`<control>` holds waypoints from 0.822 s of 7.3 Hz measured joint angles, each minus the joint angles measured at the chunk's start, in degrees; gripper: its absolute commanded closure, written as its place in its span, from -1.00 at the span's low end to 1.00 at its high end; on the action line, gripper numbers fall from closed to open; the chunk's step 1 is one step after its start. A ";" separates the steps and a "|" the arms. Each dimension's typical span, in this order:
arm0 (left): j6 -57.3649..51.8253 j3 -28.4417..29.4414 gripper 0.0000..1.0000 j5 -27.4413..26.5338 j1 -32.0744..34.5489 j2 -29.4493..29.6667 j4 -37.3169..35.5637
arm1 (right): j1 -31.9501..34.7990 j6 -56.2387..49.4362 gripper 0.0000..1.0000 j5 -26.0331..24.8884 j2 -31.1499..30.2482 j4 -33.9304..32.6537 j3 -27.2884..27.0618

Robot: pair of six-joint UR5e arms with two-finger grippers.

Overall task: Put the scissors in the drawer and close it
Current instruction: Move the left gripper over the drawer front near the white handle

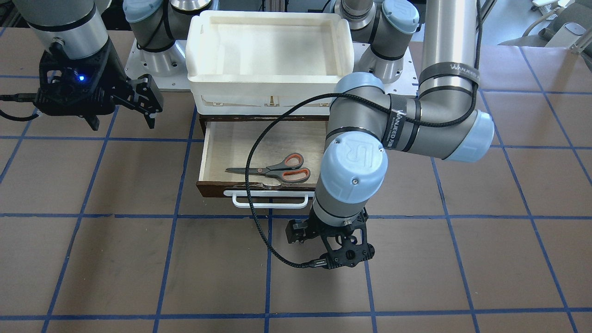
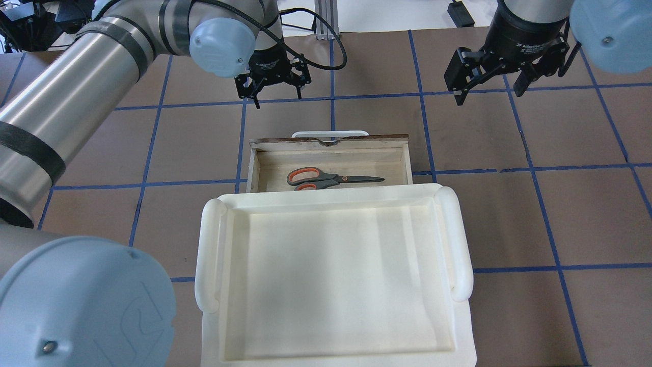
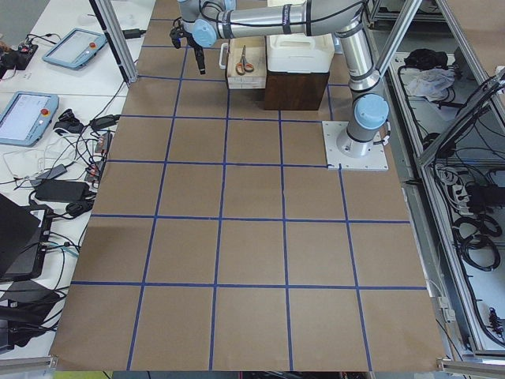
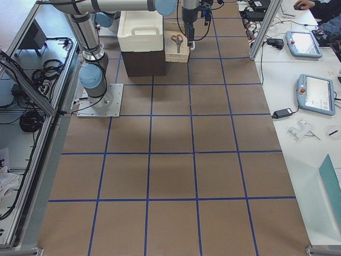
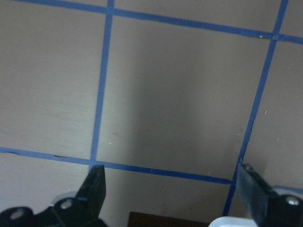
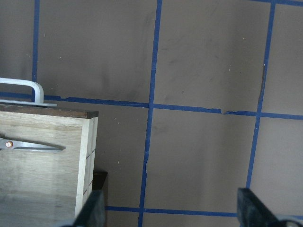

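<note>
The scissors (image 1: 277, 169) lie flat inside the open drawer (image 1: 259, 138), handles toward my left side. They also show in the overhead view (image 2: 331, 179), in the drawer (image 2: 392, 168). The drawer's white bar handle (image 1: 270, 200) faces away from me. My left gripper (image 2: 275, 94) is open and empty, hovering over the table just beyond the handle (image 5: 227, 222). My right gripper (image 2: 489, 92) is open and empty, above the table to the right of the drawer. The right wrist view shows the drawer's corner (image 6: 42, 165) and a blade tip (image 6: 33, 145).
A white plastic tub (image 2: 206, 255) sits on top of the dark cabinet (image 3: 296, 91) that holds the drawer, and it overhangs the drawer's back. The table is brown with blue grid lines. The left arm's cable (image 1: 252, 185) loops over the drawer front.
</note>
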State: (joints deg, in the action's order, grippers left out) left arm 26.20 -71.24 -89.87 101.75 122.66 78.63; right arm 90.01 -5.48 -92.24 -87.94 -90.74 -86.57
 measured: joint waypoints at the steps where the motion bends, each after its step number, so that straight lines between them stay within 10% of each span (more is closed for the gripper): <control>1: 2.51 0.78 -1.00 0.41 0.70 1.46 1.01 | -0.01 0.02 -1.00 0.02 -0.02 0.02 0.00; 6: 5.14 1.68 -1.00 5.80 0.96 3.01 9.63 | 0.05 -0.09 -1.00 0.03 -0.04 -0.31 0.00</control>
State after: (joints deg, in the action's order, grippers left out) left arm 31.34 -69.55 -84.07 102.71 125.67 88.26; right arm 90.06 -5.57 -92.22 -87.98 -91.05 -86.57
